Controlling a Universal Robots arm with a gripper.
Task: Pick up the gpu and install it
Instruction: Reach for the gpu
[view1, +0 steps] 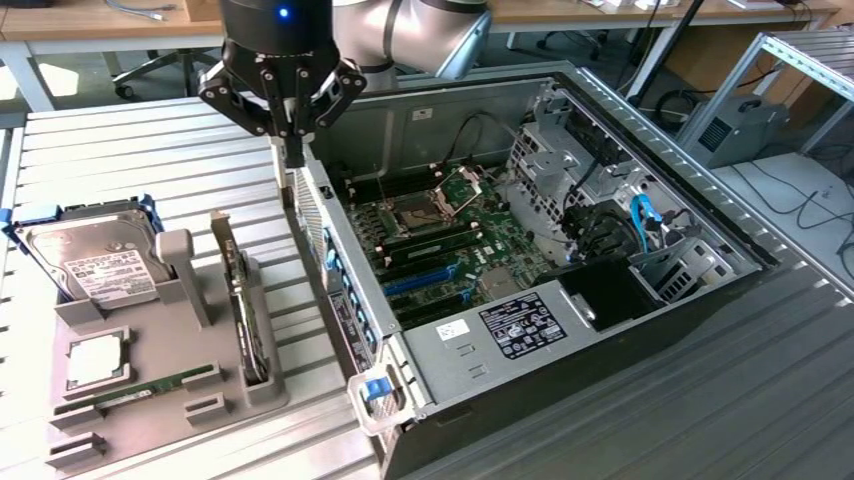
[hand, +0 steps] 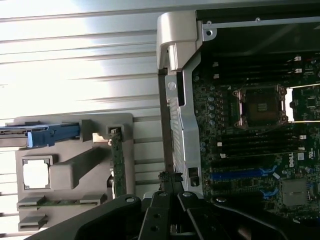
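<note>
The gpu (view1: 240, 300) stands on edge in a slot of the grey holder (view1: 174, 400) at the exterior view's left, beside the open computer case (view1: 534, 330). In the wrist view the gpu (hand: 117, 160) appears edge-on as a thin dark-green strip in the holder (hand: 75, 170). My gripper (view1: 294, 150) hangs shut with nothing in it above the far end of the case's rear wall, beyond the gpu's far end and higher than it. The shut fingertips (hand: 169, 177) sit over that metal wall (hand: 182, 125), with the gpu to one side.
The holder also carries a silver hard drive (view1: 87, 262) in a blue caddy, a square processor (view1: 96, 360) and a green memory stick (view1: 147, 385). The motherboard (view1: 441, 250) shows blue card slots (view1: 424, 280) and an open processor socket (hand: 260, 105). Ribbed metal table (view1: 134, 160).
</note>
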